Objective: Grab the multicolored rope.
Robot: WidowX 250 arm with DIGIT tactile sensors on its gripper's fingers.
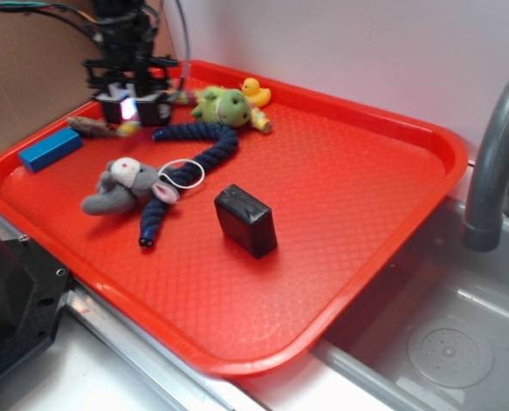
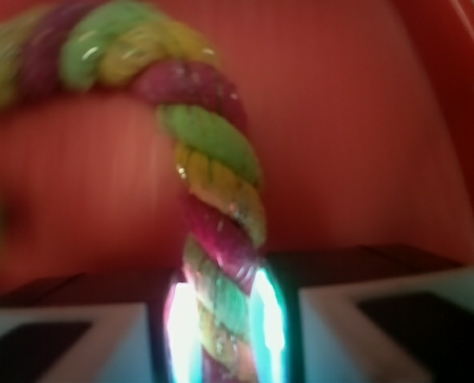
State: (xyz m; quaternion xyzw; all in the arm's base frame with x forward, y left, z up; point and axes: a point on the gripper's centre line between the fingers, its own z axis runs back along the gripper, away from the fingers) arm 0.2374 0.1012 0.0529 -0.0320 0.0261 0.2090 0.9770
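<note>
The end effector (image 1: 133, 106) is clamped on the rope (image 2: 213, 207), which sits between its fingers. From there the rope's length runs straight ahead, then curves left.

Setting: I am working at a kitchen sink counter set up as a test bench. Evidence: a grey tap (image 1: 494, 163) is arching over a steel basin (image 1: 443, 342) with a round drain (image 1: 450, 351) at my right. A red serving tray (image 1: 357, 214) is sitting beside that basin. A white wall (image 1: 366, 51) is running behind, brown cardboard (image 1: 32, 77) is standing at the back left, and cables (image 1: 57, 17) are hanging above me.
</note>
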